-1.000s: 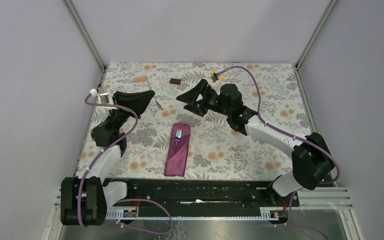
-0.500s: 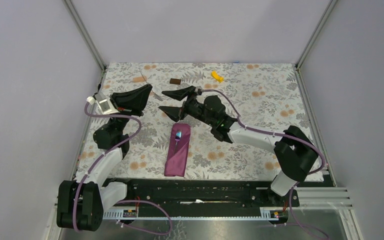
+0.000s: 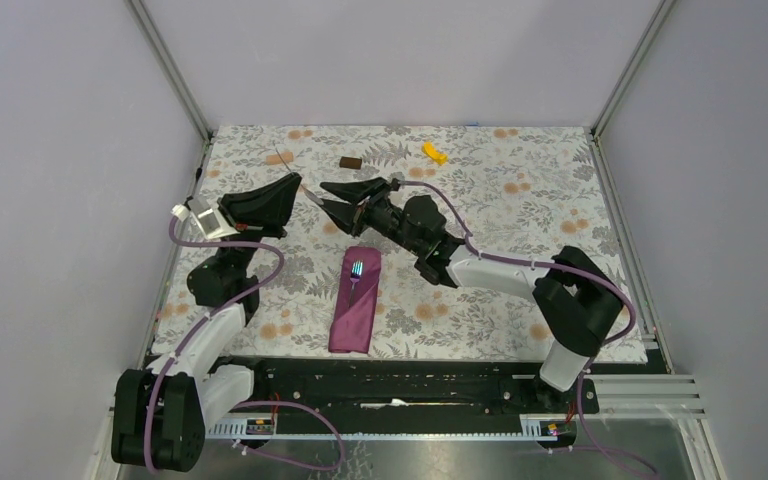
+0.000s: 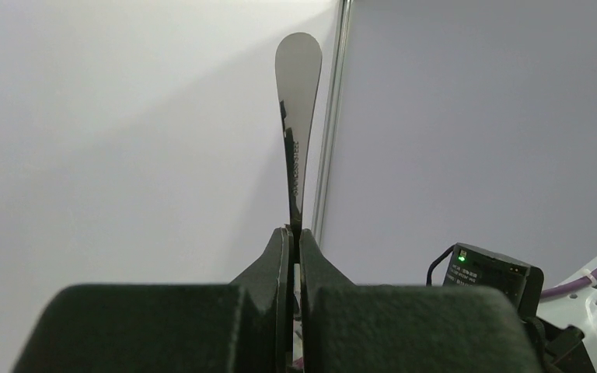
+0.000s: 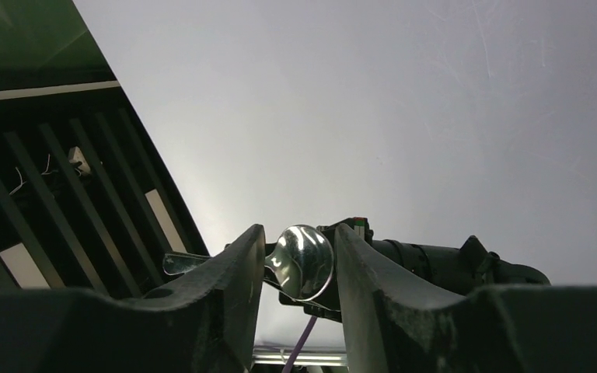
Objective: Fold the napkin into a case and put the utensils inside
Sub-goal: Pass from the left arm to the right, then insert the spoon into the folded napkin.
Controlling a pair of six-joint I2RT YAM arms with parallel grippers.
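Observation:
The plum napkin [image 3: 351,305] lies folded into a narrow strip at the table's middle front. The fork [image 3: 356,272] lies on it near its top end, silver head showing. My left gripper [image 3: 295,187] is shut on the spoon [image 3: 313,198] and holds it in the air. In the left wrist view the spoon's handle [image 4: 298,85] rises from the closed left gripper [image 4: 294,231]. My right gripper [image 3: 333,199] is open. Its jaws stand either side of the spoon's bowl [image 5: 305,261] in the right wrist view, where the gripper [image 5: 299,230] shows a small gap on each side.
A small brown block [image 3: 351,162] and a small yellow piece [image 3: 434,152] lie on the floral table covering [image 3: 520,210] near the back edge. Both arms meet at the left centre, just behind the napkin.
My right arm has swung left from the back middle and brought its open jaws around the spoon's bowl. My left gripper has shifted slightly left with the spoon.

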